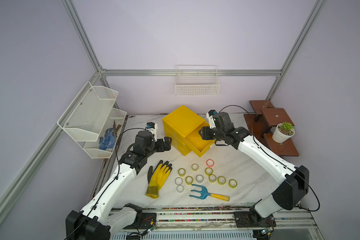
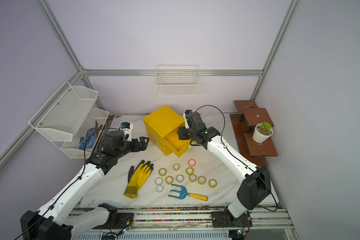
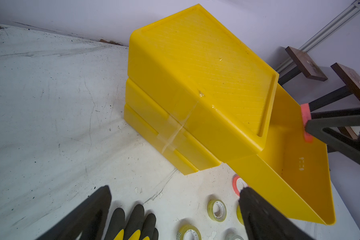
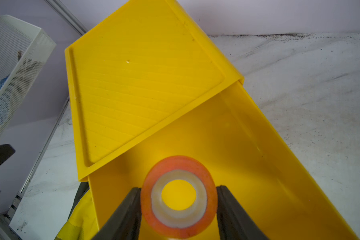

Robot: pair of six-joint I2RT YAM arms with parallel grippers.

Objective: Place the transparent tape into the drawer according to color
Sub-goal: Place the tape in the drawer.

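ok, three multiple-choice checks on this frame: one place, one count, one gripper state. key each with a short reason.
1. Where is the roll in the right gripper?
A) over the glove
B) over the open drawer
C) in the wire basket

2. How many pink rolls lie on the table?
A) none
B) four
C) one

3. The left gripper is:
A) open and empty
B) shut on a roll
C) shut on the glove

Key:
1 B: the right wrist view shows the drawer floor through the roll's core.
2 C: a single pink ring lies near the drawer front in both top views.
3 A: its fingers stand wide apart with nothing between them.
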